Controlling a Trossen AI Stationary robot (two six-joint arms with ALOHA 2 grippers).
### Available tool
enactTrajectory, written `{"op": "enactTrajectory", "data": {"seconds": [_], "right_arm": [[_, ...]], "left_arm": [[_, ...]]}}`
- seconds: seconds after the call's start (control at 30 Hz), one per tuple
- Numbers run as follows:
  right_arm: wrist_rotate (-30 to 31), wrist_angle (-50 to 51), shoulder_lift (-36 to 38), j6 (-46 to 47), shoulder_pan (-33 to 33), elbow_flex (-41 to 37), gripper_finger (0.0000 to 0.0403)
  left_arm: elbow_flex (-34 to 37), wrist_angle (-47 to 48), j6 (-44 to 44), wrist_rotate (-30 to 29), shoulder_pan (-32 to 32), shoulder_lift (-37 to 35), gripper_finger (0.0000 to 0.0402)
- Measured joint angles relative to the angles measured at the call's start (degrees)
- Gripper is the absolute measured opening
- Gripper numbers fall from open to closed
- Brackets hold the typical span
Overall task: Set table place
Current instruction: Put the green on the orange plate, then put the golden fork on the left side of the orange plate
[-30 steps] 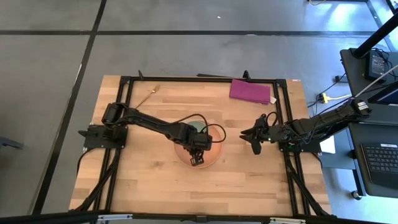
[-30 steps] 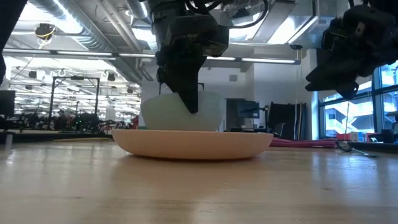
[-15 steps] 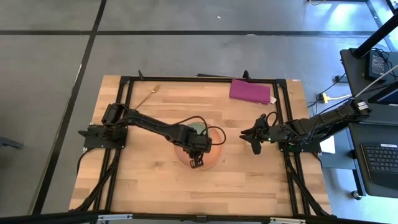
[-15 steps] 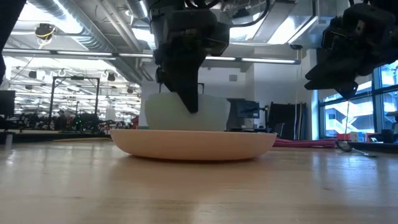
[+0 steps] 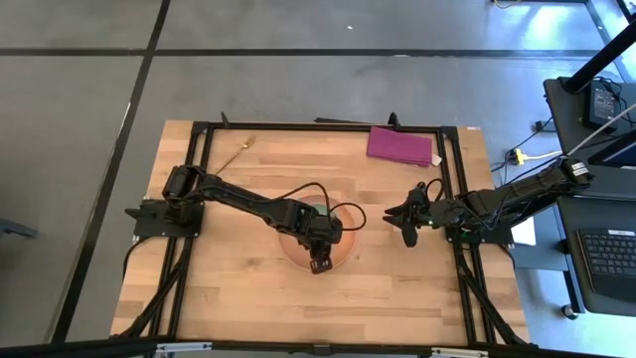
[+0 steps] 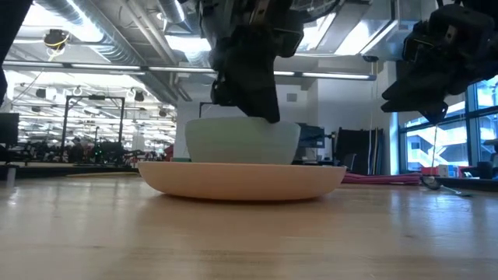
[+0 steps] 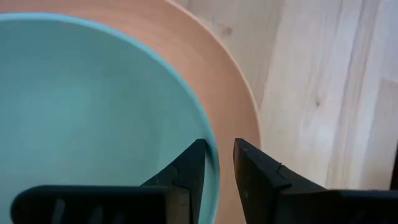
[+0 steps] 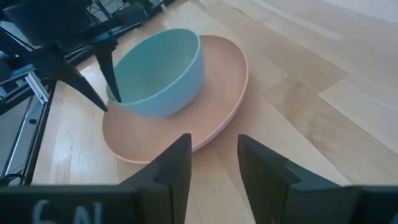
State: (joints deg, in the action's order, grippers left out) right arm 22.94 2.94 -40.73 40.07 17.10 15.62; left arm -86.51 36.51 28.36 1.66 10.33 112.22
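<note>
The bowl (image 6: 243, 141) sat on the plate (image 6: 241, 177), which lay near the table's (image 5: 238, 288) centre. The left gripper (image 7: 217, 163) was open astride the bowl's rim, one finger inside and one outside. The right gripper (image 5: 402, 221) hung just beside the plate, on the side toward the right arm's base, fingers apart and holding nothing. The fork (image 5: 238, 152) lay well apart from the plate, near the table's far left corner.
</note>
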Motion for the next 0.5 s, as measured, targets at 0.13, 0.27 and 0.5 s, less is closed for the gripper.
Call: {"op": "enactTrajectory", "data": {"seconds": [0.13, 0.27, 0.5], "right_arm": [[-0.02, 0.01, 0.00, 0.01, 0.00, 0.00, 0.0131], [-0.02, 0.02, -0.02, 0.07, 0.00, 0.00, 0.0131], [-0.02, 0.02, -0.02, 1.06, 0.00, 0.00, 0.0131]], "left_arm": [[-2.02, 0.62, -0.08, -0.28, 0.00, 0.00, 0.0074], [-7.40, 6.13, -2.49, -3.95, 0.02, -0.02, 0.0063], [-21.20, 25.69, -2.69, -12.97, 0.20, -0.11, 0.0045]]}}
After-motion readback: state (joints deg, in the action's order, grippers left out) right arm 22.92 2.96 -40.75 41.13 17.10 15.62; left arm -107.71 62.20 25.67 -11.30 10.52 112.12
